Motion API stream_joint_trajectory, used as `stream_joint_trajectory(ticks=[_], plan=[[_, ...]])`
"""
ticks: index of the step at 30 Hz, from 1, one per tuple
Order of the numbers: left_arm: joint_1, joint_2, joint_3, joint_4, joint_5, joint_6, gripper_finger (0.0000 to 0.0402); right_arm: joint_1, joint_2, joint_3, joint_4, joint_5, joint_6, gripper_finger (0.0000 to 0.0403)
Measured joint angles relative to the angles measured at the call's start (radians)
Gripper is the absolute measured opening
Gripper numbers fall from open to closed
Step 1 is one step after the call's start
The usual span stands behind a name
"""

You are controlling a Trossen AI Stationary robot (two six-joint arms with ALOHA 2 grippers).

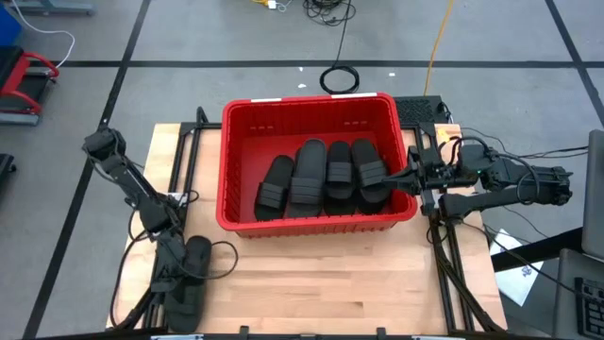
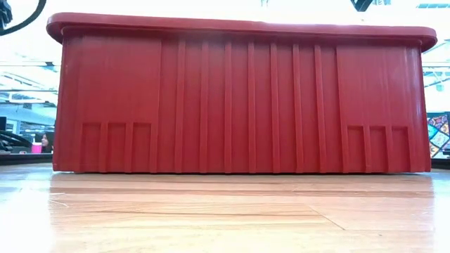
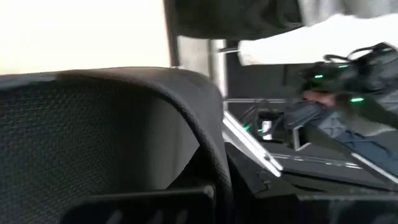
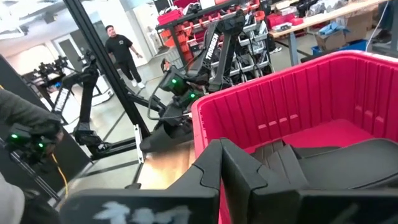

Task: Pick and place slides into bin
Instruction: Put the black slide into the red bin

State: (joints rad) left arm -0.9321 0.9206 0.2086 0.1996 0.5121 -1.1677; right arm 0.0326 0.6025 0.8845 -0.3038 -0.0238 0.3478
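The red bin [image 1: 307,102] stands at the middle of the table's far half, and its ribbed wall fills the low view [image 2: 246,105]. Several black slides [image 1: 326,175] lie side by side on its floor. One more slide [image 1: 195,274] lies near the table's near left corner. My left gripper [image 1: 177,272] is at this slide's left side, shut on it. The slide's textured face [image 3: 93,137] fills the lower left of the left wrist view. My right gripper [image 1: 404,179] hangs shut and empty over the bin's right rim [image 4: 298,93], pointing level toward the table's left. My left gripper is on the slide's left edge [image 1: 186,272], about halfway along its length. It comes from the table's left, slanting slightly down, with the fingers across the slide. The slide itself hides the place of contact in the left wrist view. Whether the slide is clear of the table does not show.
Bare wood [image 1: 321,283] stretches between the bin and the near edge. Dark frame rails run along both table sides [image 1: 444,255]. A cable coil [image 1: 340,78] lies on the floor beyond the bin. A person [image 4: 121,53] stands far off in the room.
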Motion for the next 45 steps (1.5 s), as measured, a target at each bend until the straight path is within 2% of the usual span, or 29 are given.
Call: stream_joint_trajectory(ticks=[3, 6, 9, 12, 14, 19, 24, 30, 35, 40, 45], plan=[[0.001, -0.001, 0.050, -0.169, -0.007, 0.037, 0.0004, 0.000, 0.000, 0.000, 0.000, 0.000, -0.026, 0.0000], [0.022, -0.006, 0.075, -0.270, -0.007, 0.056, 0.0004, 0.000, 0.000, 0.000, 0.000, 0.000, -0.028, 0.0000], [0.043, -0.041, 0.097, -0.382, -0.013, 0.048, 0.0003, 0.000, 0.000, 0.000, 0.000, 0.000, -0.028, 0.0000], [0.064, -0.096, 0.159, -0.478, -0.041, 0.115, 0.0002, 0.000, 0.000, 0.000, 0.000, -0.001, -0.028, 0.0000], [0.066, -0.124, 0.240, -0.580, -0.082, 0.183, 0.0002, 0.000, 0.000, 0.000, 0.000, -0.002, -0.028, 0.0000], [0.067, -0.142, 0.481, -0.973, -0.209, 0.335, 0.0001, 0.000, 0.000, 0.000, 0.002, -0.003, -0.028, 0.0000], [0.110, -0.140, 0.735, -1.255, -0.315, 0.504, 0.0001, 0.000, 0.000, 0.000, 0.014, -0.003, -0.028, 0.0000], [0.265, -0.115, 1.011, -1.470, -0.481, 0.670, 0.0001, 0.000, 0.000, 0.000, 0.045, -0.003, -0.031, 0.0000], [0.440, -0.037, 1.157, -1.648, -0.600, 0.859, 0.0001, 0.000, 0.000, 0.000, 0.049, -0.004, -0.071, 0.0000], [0.673, 0.077, 1.263, -1.667, -0.593, 1.080, 0.0001, 0.000, 0.000, 0.000, 0.053, -0.003, -0.073, 0.0000], [0.867, 0.229, 1.432, -1.652, -0.572, 1.305, 0.0000, 0.000, 0.000, 0.000, 0.071, -0.004, -0.072, 0.0000]])
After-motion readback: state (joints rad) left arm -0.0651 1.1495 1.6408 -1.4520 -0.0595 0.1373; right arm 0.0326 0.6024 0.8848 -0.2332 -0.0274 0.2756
